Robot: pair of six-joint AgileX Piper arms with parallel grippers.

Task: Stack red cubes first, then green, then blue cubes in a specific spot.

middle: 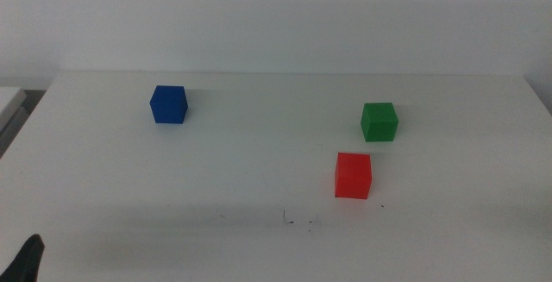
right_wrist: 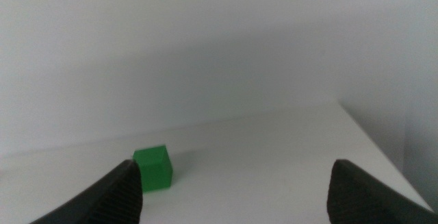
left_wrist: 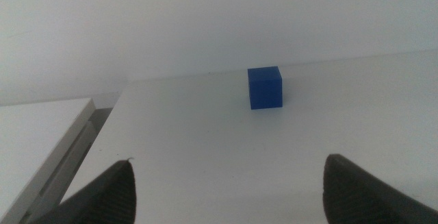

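The red cube (middle: 353,175) sits on the white table right of centre. The green cube (middle: 379,122) sits just behind it, apart; it also shows in the right wrist view (right_wrist: 153,167). The blue cube (middle: 168,104) stands at the back left and shows in the left wrist view (left_wrist: 265,87). The spot (middle: 297,222) is a patch of dark specks and a short scratch in front of the red cube. My left gripper (left_wrist: 229,196) is open and empty, well short of the blue cube; only a tip of it (middle: 26,260) shows at the bottom left of the middle view. My right gripper (right_wrist: 236,193) is open and empty, out of the middle view.
A white wall runs behind the table's far edge (middle: 293,74). A lower pale surface (left_wrist: 41,128) lies beside the table's left edge. The table's right edge (right_wrist: 369,135) shows in the right wrist view.
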